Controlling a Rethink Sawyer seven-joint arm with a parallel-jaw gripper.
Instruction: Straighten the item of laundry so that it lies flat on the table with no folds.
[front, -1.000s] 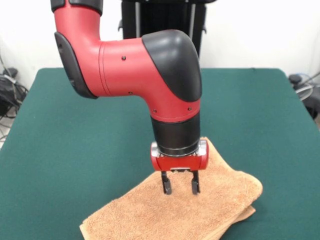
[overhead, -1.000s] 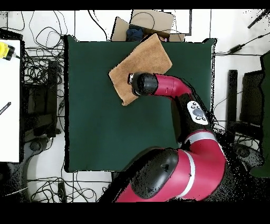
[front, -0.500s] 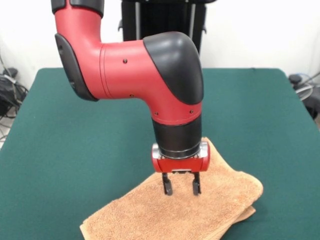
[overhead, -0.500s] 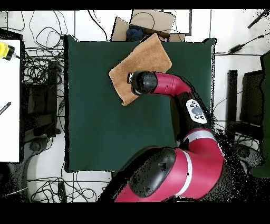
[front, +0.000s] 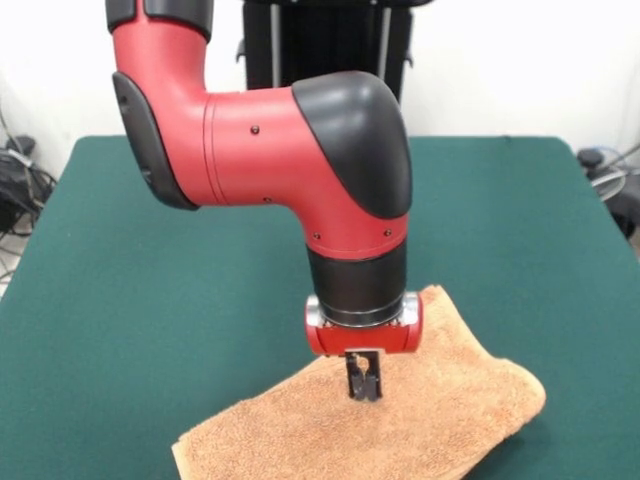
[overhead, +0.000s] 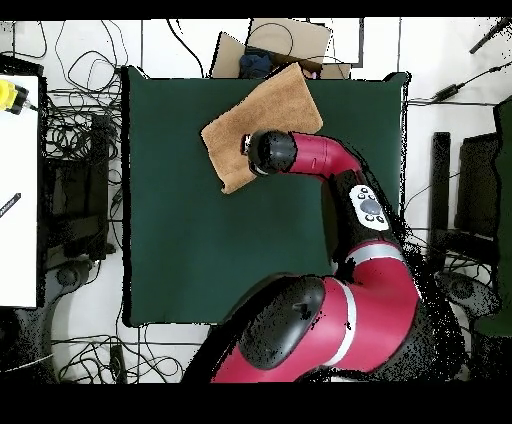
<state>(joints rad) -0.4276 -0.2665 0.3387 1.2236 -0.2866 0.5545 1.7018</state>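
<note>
Orange-tan terry towel (front: 420, 420) lies on the green counter (front: 150, 300), folded over on itself into a long rectangle; doubled layers show at its rounded end right of the arm in the front view. Landmark for all places: the towel. In the overhead view the towel (overhead: 262, 125) sits at the counter's (overhead: 180, 240) edge farthest from the robot's base, one corner reaching that edge, with a cardboard box (overhead: 285, 40) just beyond it on the floor. Long axis runs on a diagonal to the counter's edges, not square with them. The pincer (front: 364, 386) is down on the towel's upper surface, near the middle of its width, fingers pressed together and apparently pinching a small tuft of the top layer (the cloth rises slightly to the tips). The red arm (overhead: 330, 165) covers the towel's side nearest the base from above. Handling judgement: soft, light, limp cloth with a grippy pile; it will drape and drag rather than slide as one piece, and a pinch may lift one layer or both. A mid-surface pinch would likely only tent the cloth; a better hold looks to be a free corner or edge of the top layer, drawn across the fold line. No tag or border bands can be made out here.
</note>
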